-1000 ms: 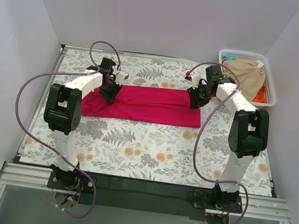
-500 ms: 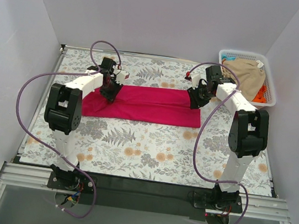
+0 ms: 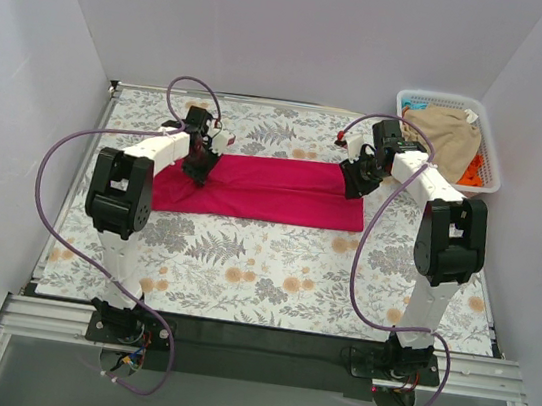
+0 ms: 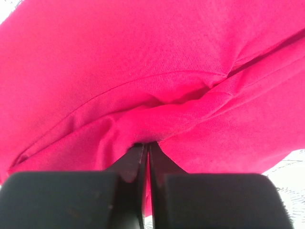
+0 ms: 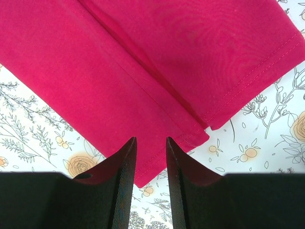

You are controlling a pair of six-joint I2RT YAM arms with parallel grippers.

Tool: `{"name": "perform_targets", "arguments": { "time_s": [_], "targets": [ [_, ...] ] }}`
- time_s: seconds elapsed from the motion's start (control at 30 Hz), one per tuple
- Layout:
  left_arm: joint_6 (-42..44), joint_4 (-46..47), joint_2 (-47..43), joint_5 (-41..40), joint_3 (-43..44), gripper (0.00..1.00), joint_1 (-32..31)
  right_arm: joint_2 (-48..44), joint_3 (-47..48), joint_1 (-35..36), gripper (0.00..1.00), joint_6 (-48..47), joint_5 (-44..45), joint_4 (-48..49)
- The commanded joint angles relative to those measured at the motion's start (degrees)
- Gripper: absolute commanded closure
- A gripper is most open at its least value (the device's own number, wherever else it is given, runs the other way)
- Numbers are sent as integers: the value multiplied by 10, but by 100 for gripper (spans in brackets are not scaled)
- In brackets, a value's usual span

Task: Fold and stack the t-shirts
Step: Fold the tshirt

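The crimson-pink t-shirt (image 3: 273, 191) lies flat on the flower-printed worktop (image 3: 241, 270), folded lengthwise into a long band that runs left to right across the middle. A lengthwise fold line shows along it, and its stitched hem is at the right end.

The left gripper (image 3: 198, 168) is down at the shirt's left end, by the fold line. In the left wrist view its jaws are pressed together, pinching a small ridge of the pink cloth, which puckers and creases around the pinch.

The right gripper (image 3: 355, 180) is at the shirt's right end, by the near corner. In the right wrist view its jaws stand slightly apart with nothing between them, their tips just over the shirt's hemmed corner where two layers overlap. Whether the tips touch the cloth cannot be told.

Well to the right of the pink shirt and further back, off the worktop's far right corner, sits a white lattice basket (image 3: 494, 164). In it a tan t-shirt (image 3: 452, 133) lies crumpled on top, and an orange t-shirt (image 3: 471, 173) peeks out beneath it.
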Motion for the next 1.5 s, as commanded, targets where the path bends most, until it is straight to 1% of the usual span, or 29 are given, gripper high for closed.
{"name": "perform_targets", "arguments": {
  "time_s": [0.0,0.27,0.43,0.63,0.9,0.97,1.0,1.1,1.2,1.33,1.47],
  "targets": [
    [4,-10,-18,10,25,100,-2,-1,2,-1,68,1,1,-5],
    [19,-108,-79,71,41,100,-2,-11,-5,-1,68,-6,6,-6],
    [27,-145,-87,111,21,100,-4,-13,-10,-1,68,-6,5,-5],
    [6,-146,-80,177,10,100,-5,-15,-12,-1,68,-6,-1,-5],
    [-47,-111,-43,223,10,100,-5,-18,-14,-1,68,-6,-3,-6],
    [-49,-110,-36,220,14,94,-5,-18,-14,-1,68,-6,-3,-7],
    [-49,-111,-36,217,17,83,-5,-18,-14,-1,68,-6,-4,-6],
    [-54,-120,-57,213,25,73,-4,-17,-7,-1,67,-8,-7,-7],
    [-72,-110,-92,202,27,73,8,-11,6,0,67,-6,-16,-8],
    [-96,-95,-121,204,18,75,43,6,26,3,68,-1,-25,-9],
    [-112,-71,-109,178,3,77,51,25,40,11,69,1,-29,-7]
  ]
}}
